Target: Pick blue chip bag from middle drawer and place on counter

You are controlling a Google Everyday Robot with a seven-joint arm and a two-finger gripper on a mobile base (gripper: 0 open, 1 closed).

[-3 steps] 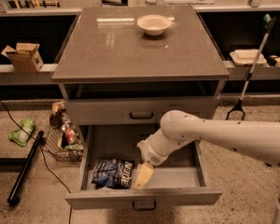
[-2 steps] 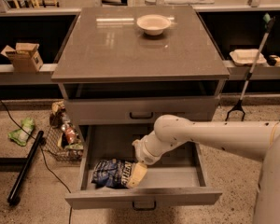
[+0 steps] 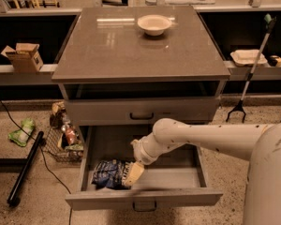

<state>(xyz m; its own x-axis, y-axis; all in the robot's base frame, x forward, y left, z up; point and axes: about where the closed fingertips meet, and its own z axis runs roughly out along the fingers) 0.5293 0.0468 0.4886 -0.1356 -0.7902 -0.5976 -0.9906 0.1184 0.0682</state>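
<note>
Camera view: the gripper [image 3: 133,172], inside the middle drawer [image 3: 187,197], meets the blue chip bag [image 3: 107,173]'s right edge; whether it grips is unclear. Probably light, slippery, crushable foil, so pinch an edge gently.

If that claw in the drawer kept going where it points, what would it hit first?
Probably the blue chip bag: the gripper, low in the middle drawer, points down at its edge, though depth is unclear.

Single view, set high in front of the cabinet, tilted down and forward. Mid range: whole counter [image 3: 131,50] at top-centre, open middle drawer [image 3: 145,198] near the bottom edge. Arm [image 3: 201,137] enters from lower right. Gripper [image 3: 132,174] is inside the drawer, at the right edge of the blue chip bag [image 3: 107,173].
</note>
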